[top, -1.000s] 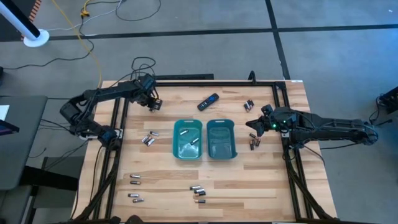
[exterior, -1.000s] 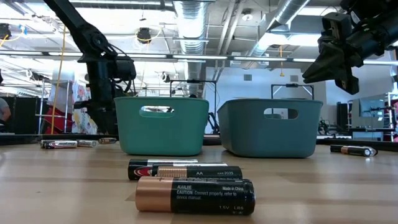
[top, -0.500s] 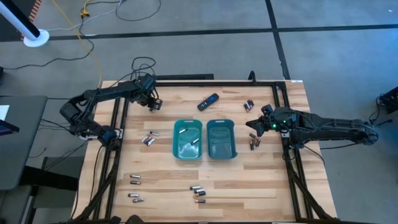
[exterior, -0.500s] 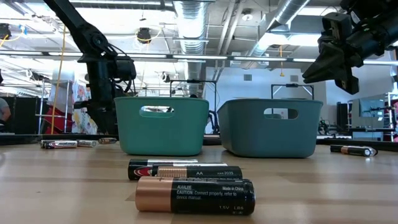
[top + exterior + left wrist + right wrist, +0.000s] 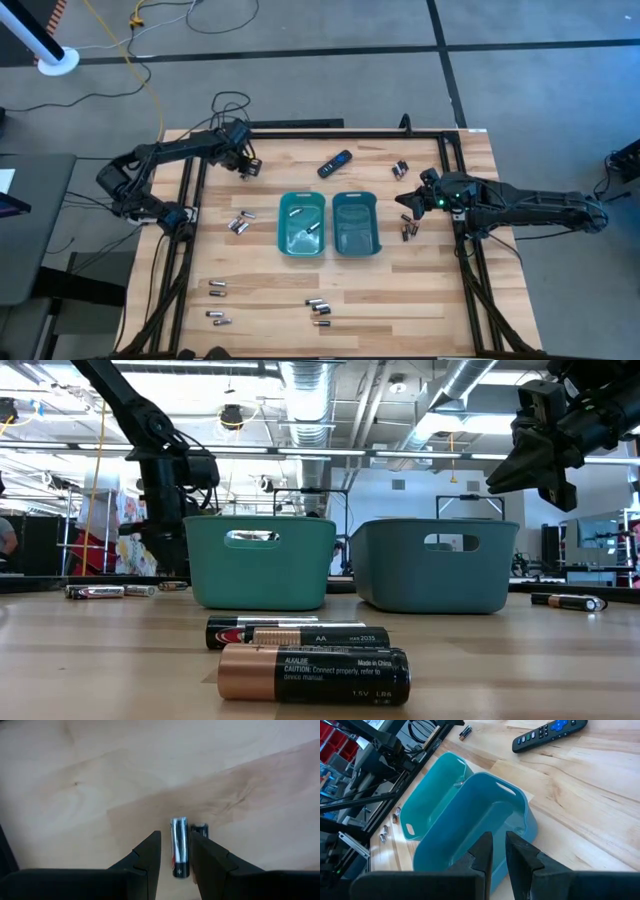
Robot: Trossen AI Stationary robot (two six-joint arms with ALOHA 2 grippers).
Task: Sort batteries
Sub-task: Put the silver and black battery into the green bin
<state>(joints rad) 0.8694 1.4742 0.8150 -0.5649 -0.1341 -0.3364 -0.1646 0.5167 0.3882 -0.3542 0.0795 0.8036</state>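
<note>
on the table [image 5: 430, 290], 2 teal trays [image 5: 301, 224] side by side

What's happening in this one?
A two-arm robot is sorting batteries into two teal trays. The left gripper is down at the table's far left side, over a silvery battery with a dark battery beside it. The right gripper hangs raised to the right of the right tray. A few batteries lie in the left tray; many loose batteries lie scattered on the table.
</note>
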